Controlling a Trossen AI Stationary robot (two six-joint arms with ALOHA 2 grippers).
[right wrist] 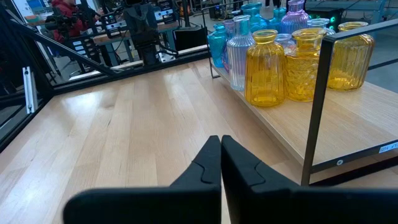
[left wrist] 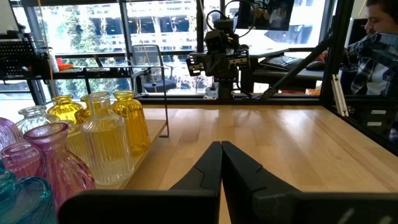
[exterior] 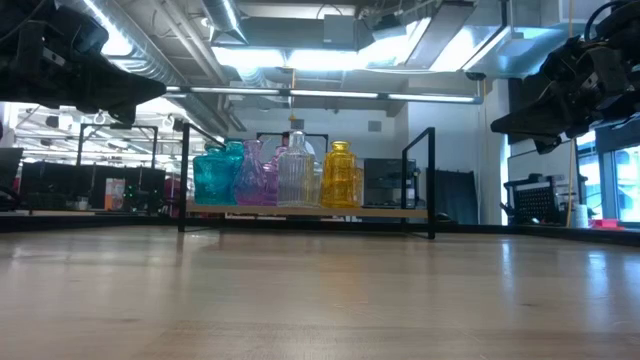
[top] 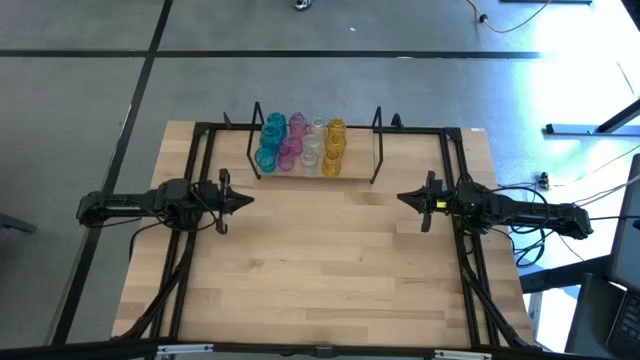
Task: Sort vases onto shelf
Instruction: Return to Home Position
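I have both arms held level above the surface (top: pixel 320 270), left arm (top: pixel 150 205) and right arm (top: pixel 520 210) pointing inward, both sets of jaws clenched shut. The vases (top: pixel 300 145) stand on the shelf (top: pixel 360 160) at the far edge.

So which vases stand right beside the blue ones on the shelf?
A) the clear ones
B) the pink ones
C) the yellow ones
B: on the shelf the pink vases stand right next to the blue vases, and the clear vases come after the pink.
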